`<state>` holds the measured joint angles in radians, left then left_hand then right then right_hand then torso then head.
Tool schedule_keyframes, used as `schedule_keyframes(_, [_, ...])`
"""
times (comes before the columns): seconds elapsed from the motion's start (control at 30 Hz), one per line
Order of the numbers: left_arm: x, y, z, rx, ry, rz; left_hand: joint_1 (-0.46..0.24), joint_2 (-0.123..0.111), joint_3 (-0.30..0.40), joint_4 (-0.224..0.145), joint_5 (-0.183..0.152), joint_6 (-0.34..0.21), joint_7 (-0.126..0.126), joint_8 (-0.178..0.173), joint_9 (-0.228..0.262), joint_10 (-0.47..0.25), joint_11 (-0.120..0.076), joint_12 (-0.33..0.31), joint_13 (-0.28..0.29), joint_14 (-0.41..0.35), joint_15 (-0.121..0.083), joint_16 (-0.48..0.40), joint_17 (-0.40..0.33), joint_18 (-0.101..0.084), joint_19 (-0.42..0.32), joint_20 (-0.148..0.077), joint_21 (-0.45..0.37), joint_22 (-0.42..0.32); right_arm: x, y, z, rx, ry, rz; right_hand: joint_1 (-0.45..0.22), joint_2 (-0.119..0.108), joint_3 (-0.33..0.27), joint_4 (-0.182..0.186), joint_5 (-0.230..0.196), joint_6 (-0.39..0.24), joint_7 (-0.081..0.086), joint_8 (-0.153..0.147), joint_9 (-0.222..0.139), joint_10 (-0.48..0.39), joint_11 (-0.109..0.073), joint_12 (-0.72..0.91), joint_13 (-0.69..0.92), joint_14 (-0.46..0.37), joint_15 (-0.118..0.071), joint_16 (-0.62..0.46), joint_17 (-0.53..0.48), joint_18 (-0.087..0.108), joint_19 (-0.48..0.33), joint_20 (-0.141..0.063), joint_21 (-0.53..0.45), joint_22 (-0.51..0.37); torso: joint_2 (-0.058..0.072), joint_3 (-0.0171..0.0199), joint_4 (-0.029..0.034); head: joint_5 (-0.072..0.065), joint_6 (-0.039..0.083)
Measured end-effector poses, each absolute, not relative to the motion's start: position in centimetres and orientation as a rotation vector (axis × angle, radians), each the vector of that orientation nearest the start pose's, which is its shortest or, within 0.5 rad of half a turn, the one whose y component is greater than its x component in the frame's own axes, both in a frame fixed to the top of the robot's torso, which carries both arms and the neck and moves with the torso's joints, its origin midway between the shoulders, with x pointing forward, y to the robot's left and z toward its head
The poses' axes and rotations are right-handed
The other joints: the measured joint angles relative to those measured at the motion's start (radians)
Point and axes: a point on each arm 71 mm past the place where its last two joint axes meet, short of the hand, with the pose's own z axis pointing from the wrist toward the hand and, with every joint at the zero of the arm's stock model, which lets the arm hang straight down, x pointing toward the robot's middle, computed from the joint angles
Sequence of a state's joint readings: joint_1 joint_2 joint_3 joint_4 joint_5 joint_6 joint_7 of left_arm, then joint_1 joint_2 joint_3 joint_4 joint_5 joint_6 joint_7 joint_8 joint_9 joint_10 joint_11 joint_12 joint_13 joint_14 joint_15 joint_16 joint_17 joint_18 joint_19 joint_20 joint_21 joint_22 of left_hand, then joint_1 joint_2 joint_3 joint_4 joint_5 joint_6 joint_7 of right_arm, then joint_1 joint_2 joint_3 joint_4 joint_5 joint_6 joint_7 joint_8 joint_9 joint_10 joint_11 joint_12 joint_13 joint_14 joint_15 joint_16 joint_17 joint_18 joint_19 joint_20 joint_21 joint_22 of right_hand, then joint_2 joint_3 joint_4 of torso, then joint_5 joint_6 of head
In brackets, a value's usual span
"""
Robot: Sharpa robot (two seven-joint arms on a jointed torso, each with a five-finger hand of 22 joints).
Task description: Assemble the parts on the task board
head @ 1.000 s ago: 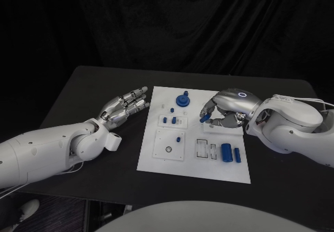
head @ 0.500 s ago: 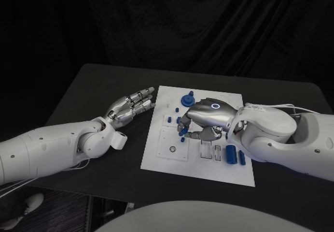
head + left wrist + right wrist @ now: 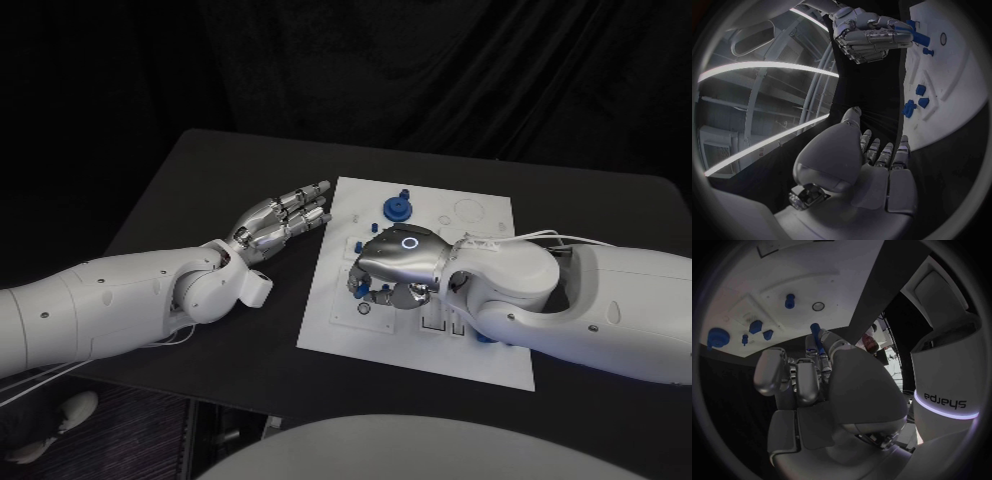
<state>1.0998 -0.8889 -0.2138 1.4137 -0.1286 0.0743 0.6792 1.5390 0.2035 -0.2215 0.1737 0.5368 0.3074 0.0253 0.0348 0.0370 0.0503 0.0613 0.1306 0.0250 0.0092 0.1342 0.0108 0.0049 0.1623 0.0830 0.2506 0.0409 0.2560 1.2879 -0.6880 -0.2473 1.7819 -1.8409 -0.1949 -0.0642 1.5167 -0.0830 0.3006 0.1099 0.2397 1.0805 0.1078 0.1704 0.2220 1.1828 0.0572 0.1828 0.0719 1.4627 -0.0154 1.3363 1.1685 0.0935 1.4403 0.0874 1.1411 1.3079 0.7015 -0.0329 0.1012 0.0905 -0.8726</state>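
The white task board [image 3: 433, 345] lies in the middle of the black table. My right hand [image 3: 392, 262] hovers over the board's left half and pinches a small blue peg [image 3: 819, 341], whose tip pokes out past the fingers [image 3: 804, 375]. A round blue knob [image 3: 395, 208] stands at the board's far edge, also seen as the knob [image 3: 718, 336]. Small blue pieces [image 3: 756, 326] and a short upright peg [image 3: 789, 300] sit in the board [image 3: 817, 270] beside a ring-shaped hole [image 3: 818, 306]. My left hand [image 3: 281, 225] is held up and open beside the board's left edge, holding nothing.
Black table [image 3: 188, 190] surrounds the board, with bare room at the far left and far right. A blue part [image 3: 485, 339] peeks out under my right forearm. The left wrist view shows my right hand [image 3: 870, 35] above the board [image 3: 954, 75] and blue pieces [image 3: 909, 107].
My right hand has carried the blue peg leftward and nearer across the board, from its right-middle to its left half. The left hand has stayed beside the board's edge.
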Motion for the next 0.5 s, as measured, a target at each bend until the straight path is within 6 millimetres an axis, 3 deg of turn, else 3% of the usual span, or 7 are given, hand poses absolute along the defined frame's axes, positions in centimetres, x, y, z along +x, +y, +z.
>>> schedule_keyframes(0.23, [44.5, 24.8, -27.0, -0.941, 1.554, -1.797, 0.000, 0.000, 0.000, 0.000, 0.000, 0.000, 0.000, 0.000, 0.000, 0.000, 0.000, 0.000, 0.000, 0.000, 0.000, 0.000, 0.000, 0.000, 0.000, 0.000, 0.000, 0.000, 37.8, -5.5, -20.9, -0.951, 1.591, 0.817, 0.000, 0.000, 0.004, -0.004, 0.000, 0.000, 0.000, 0.000, 0.000, 0.002, -0.002, 0.000, 0.000, 0.000, 0.000, 0.000, -0.004, 0.000, 0.000, 0.000, 0.000, 0.000, 0.002, -0.0008, 0.0013, -0.002, 0.000])
schedule_keyframes(0.5, [44.5, 24.8, -27.0, -0.941, 1.555, -1.799, -0.003, 0.003, 0.000, 0.000, 0.000, 0.000, 0.000, 0.000, 0.000, 0.000, 0.000, 0.000, 0.000, 0.000, 0.000, 0.000, 0.000, 0.000, 0.000, 0.000, 0.000, -0.001, 37.7, -5.6, -21.5, -0.963, 1.613, 0.803, 0.000, 0.000, 0.004, -0.004, 0.000, 0.000, 0.000, 0.000, 0.000, 0.007, 0.000, -0.001, 0.000, 0.000, 0.000, 0.000, -0.007, 0.000, 0.000, 0.000, 0.000, 0.000, 0.003, -0.0008, -0.0023, 0.003, 0.000])
